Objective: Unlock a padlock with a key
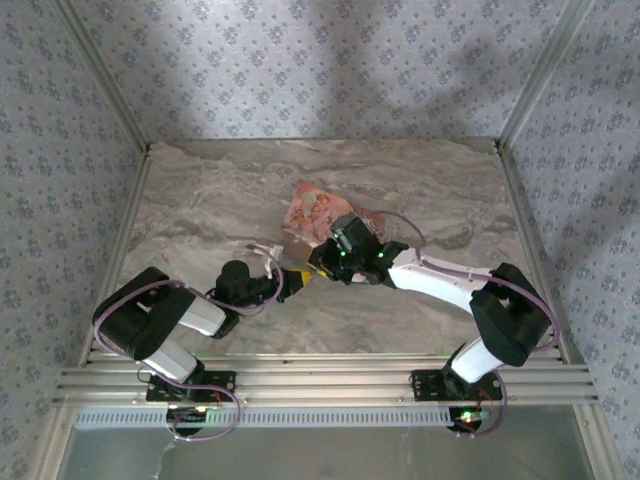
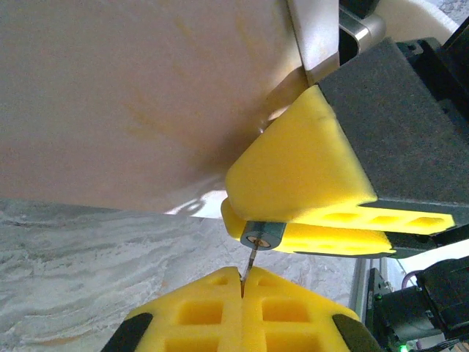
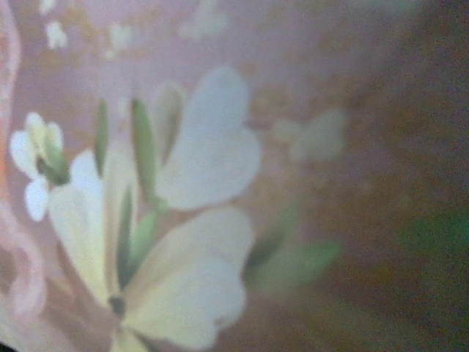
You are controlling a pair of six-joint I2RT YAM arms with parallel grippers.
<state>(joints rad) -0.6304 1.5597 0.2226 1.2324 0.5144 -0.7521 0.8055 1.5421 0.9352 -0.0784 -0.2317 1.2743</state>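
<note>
Left gripper [image 2: 242, 280]: yellow fingers pressed together, pinching thin metal key [image 2: 250, 258]. Key tip at brass end of padlock [image 2: 261, 236]. Padlock clamped in right gripper [image 2: 238, 209], over grey marbled table [image 1: 200, 210]. Flat pink floral box [image 1: 315, 212] just beyond, contents hidden. Patterned wallpaper walls [image 1: 330, 60].

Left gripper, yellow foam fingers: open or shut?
Shut: yellow pads of the left gripper meet with no gap, pinching a thin metal key that reaches the small blue-grey padlock.
</note>
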